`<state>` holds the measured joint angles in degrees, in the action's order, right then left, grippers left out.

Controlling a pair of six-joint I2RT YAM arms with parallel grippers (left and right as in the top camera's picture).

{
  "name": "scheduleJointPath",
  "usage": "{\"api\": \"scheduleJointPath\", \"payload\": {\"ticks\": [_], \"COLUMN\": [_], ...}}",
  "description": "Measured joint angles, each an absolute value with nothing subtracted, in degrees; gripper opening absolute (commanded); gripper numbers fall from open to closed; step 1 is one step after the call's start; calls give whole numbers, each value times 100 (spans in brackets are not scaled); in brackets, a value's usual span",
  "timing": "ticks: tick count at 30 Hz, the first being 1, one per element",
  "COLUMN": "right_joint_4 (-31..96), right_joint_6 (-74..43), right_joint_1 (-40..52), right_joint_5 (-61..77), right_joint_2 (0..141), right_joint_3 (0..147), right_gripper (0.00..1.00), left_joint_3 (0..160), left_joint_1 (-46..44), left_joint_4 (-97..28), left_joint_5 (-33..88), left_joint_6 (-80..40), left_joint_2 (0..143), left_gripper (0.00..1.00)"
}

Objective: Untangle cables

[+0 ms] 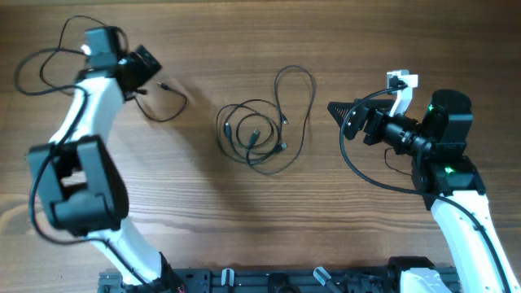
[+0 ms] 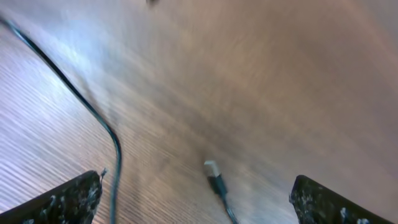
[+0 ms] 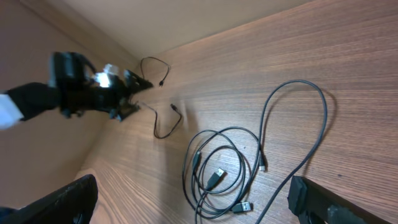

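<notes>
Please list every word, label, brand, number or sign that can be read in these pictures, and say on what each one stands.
No readable text in any view.
White clip: too small to tell whether it bears print.
Cables and plugs: no markings visible.
Left wrist view: blurred, nothing legible.
</notes>
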<state>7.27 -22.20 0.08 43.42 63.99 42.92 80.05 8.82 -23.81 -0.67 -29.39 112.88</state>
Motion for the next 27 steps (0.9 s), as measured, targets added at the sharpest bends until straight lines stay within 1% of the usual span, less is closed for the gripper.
{"api": "scheduleJointPath", "payload": {"ticks": [5, 9, 15, 17, 18, 21, 22, 24, 26, 27], "right_joint_4": [845, 899, 899, 897, 897, 899, 899, 904, 934, 945], "right_joint_6": [-2217, -2215, -2196, -2176, -2178, -2178, -2178, -2178, -2178, -2176], "right_joint_1": [8, 8, 8, 8, 8, 8, 8, 8, 8, 8], "right_joint_5": [4322, 4276, 4160, 4150, 4150, 4152, 4152, 4152, 4152, 4154], "right_joint_2": [6399, 6399, 6399, 6399, 6399, 6399, 6399, 6399, 6399, 6399], "right_joint_3": [4292, 4292, 4292, 4292, 4292, 4292, 4292, 4292, 4292, 4292], "right_gripper": [100, 100, 100, 100, 100, 100, 100, 100, 100, 100], "left_joint_3": [8003, 8003, 8003, 8003, 8003, 8003, 8003, 8001, 8001, 8001], "left_joint_1": [930, 1402, 1811, 1828, 1828, 1828, 1828, 1828, 1828, 1828], "left_joint_4": [-2353, -2143, -1903, -1697, -1603, -1286, -1188, -1098, -910, -851], "left_joint_5": [-757, -1052, -657, -478, -436, -346, -331, -329, -325, -327], "left_joint_6": [-3824, -4110, -4209, -4235, -4224, -4252, -4254, -4261, -4272, -4298], "left_joint_2": [11738, 11745, 11756, 11841, 11900, 12103, 12160, 12193, 12195, 12195], "left_gripper": [100, 99, 84, 69, 65, 63, 61, 52, 24, 15]}}
